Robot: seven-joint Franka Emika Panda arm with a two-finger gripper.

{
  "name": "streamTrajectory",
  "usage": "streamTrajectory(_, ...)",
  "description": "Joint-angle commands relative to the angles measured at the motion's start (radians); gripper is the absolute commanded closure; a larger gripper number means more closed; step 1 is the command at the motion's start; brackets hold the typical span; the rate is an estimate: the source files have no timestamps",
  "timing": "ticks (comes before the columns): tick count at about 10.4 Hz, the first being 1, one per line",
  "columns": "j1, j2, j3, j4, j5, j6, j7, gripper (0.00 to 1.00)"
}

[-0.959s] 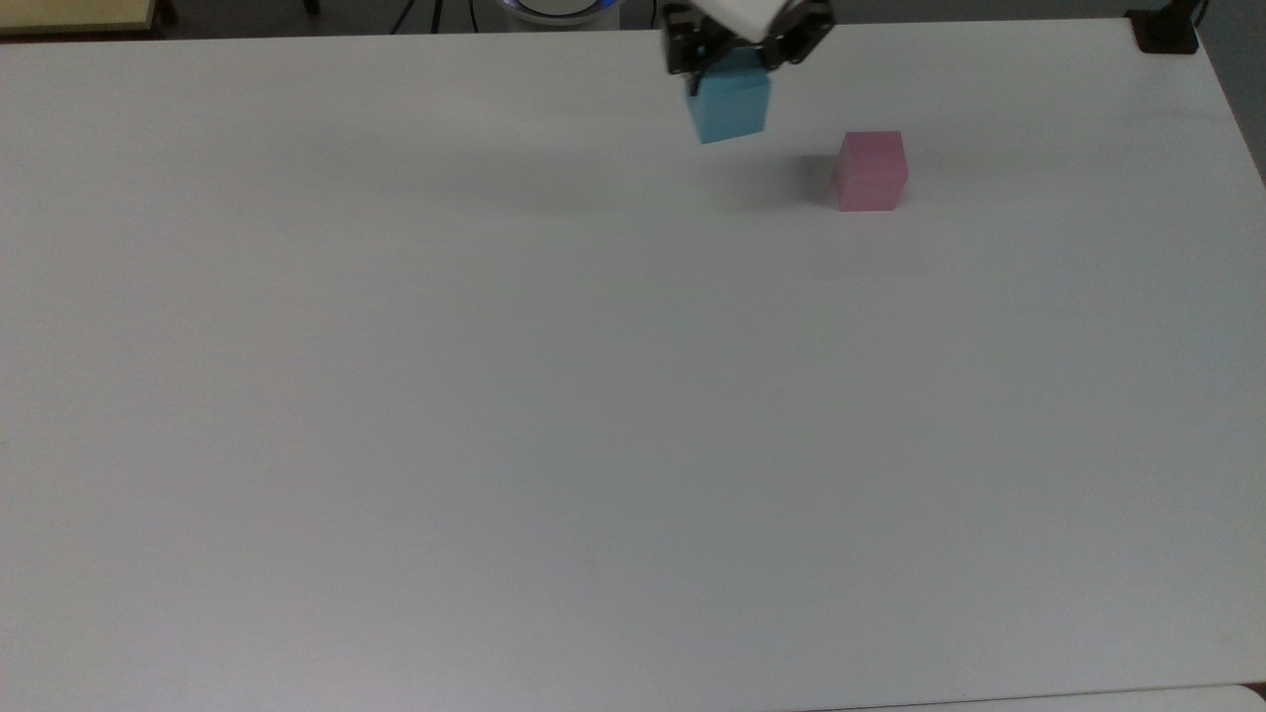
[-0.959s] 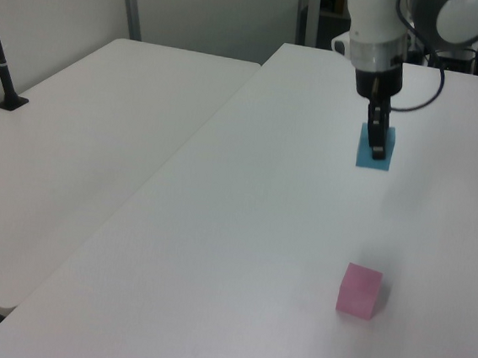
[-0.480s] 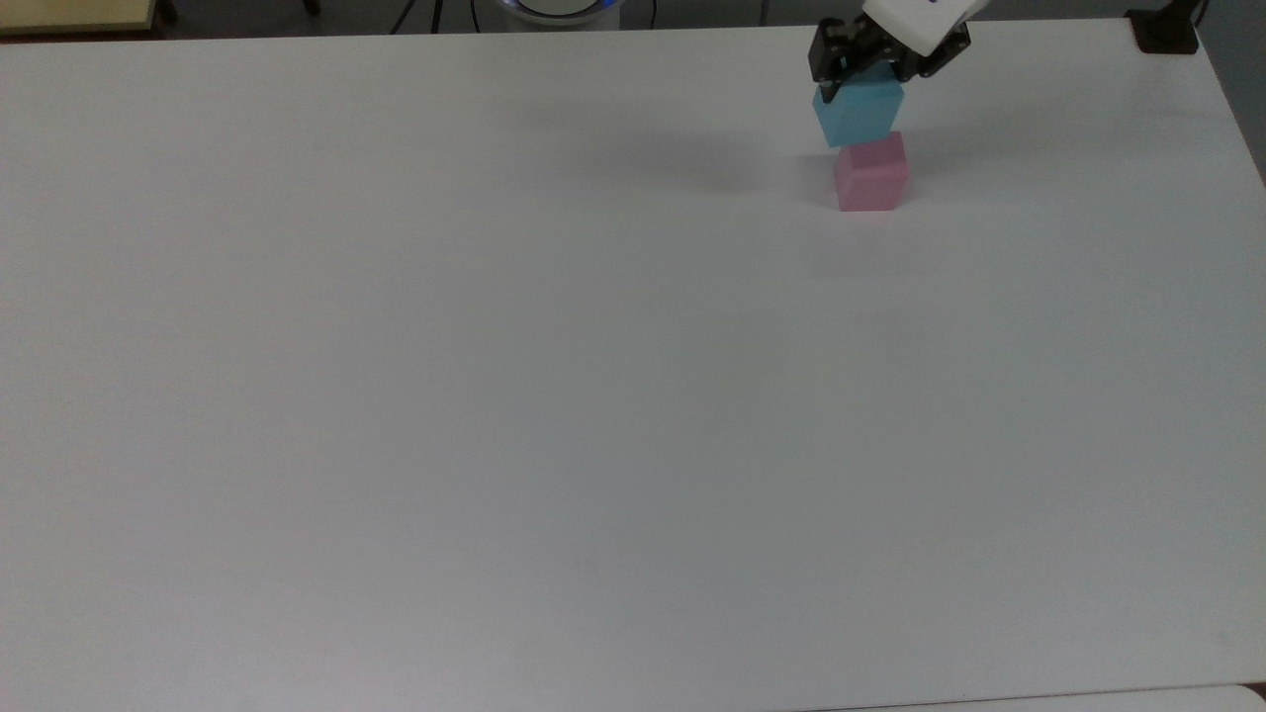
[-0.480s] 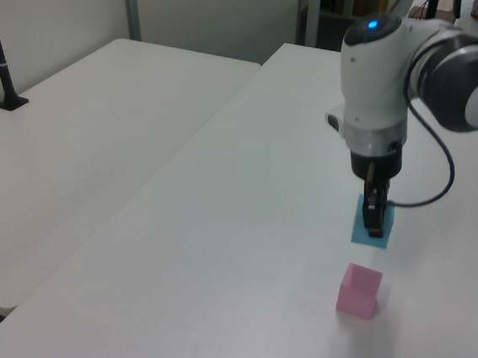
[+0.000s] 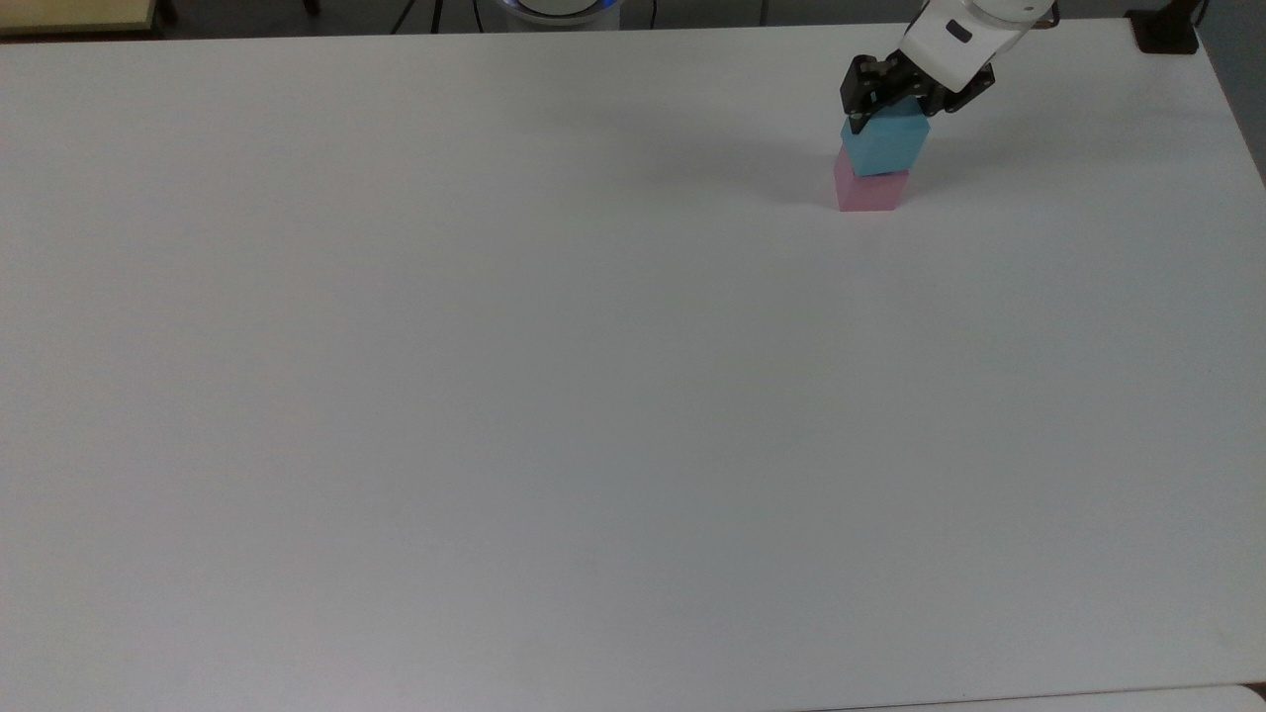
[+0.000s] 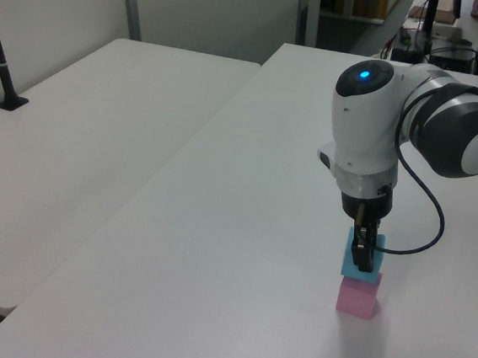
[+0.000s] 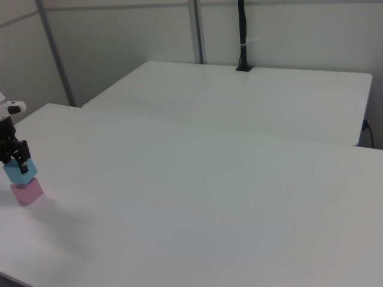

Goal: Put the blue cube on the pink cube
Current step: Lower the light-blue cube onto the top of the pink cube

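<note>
Gripper [image 5: 887,107] is clamped on the blue cube [image 5: 885,146], fingers pinching its upper part, and I have it directly above the pink cube [image 5: 868,192]. From the left view the blue cube [image 6: 360,265] sits right on top of the pink cube [image 6: 355,298], touching or nearly so, and roughly squared up, though in the top view it looks a little twisted. Letting go calls for a straight-down settle, I judge, since the stack stands near the back edge of the table [image 5: 495,396].
</note>
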State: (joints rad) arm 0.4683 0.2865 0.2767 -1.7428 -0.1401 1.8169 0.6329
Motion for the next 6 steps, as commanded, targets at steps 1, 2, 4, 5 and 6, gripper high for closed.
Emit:
streamTrajectory(1,0.003,0.002,0.022,-0.006,-0.019,0.013,0.024,0.80)
streamTrajectory(2,0.003,0.016,0.022,-0.009,-0.019,0.013,0.022,0.79)
streamTrajectory(4,0.001,0.017,0.022,-0.020,-0.019,0.013,0.014,0.31)
streamTrajectory(5,0.000,0.017,0.022,-0.023,-0.018,0.013,0.019,0.01)
streamTrajectory(6,-0.003,0.017,0.022,-0.027,-0.018,0.013,0.022,0.00)
